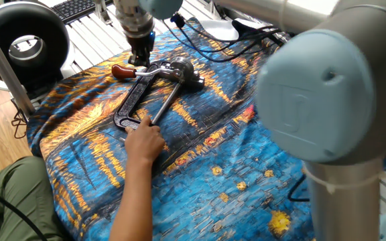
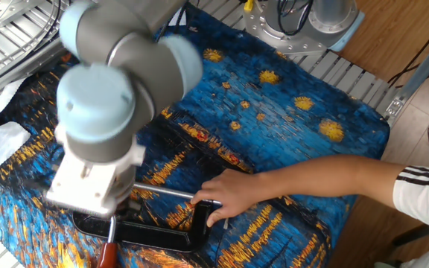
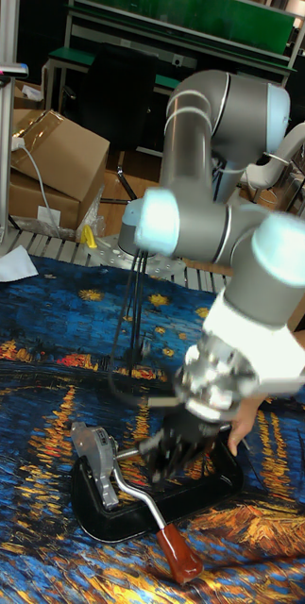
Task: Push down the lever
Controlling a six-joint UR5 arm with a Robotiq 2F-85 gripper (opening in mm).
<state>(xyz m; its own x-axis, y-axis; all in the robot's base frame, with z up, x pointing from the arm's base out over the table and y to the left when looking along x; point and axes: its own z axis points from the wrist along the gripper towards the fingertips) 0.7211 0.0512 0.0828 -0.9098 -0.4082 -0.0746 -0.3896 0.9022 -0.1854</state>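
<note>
One claw (image 3: 176, 451) hangs just above the black clamp frame (image 3: 124, 514), blurred in every view, so how far its fingers stand apart cannot be told; it holds nothing that shows. In the tall fixed view it sits above and just beside the lever (image 3: 161, 528), whose thin metal arm runs from the silver head (image 3: 95, 458) to a reddish-brown knob low near the cloth. The clamp lies flat on the blue and orange painted cloth (image 1: 206, 167) covering the bench. A person's hand (image 1: 143, 139) presses on the frame's far end, touching the long steel rod (image 1: 165, 104).
</note>
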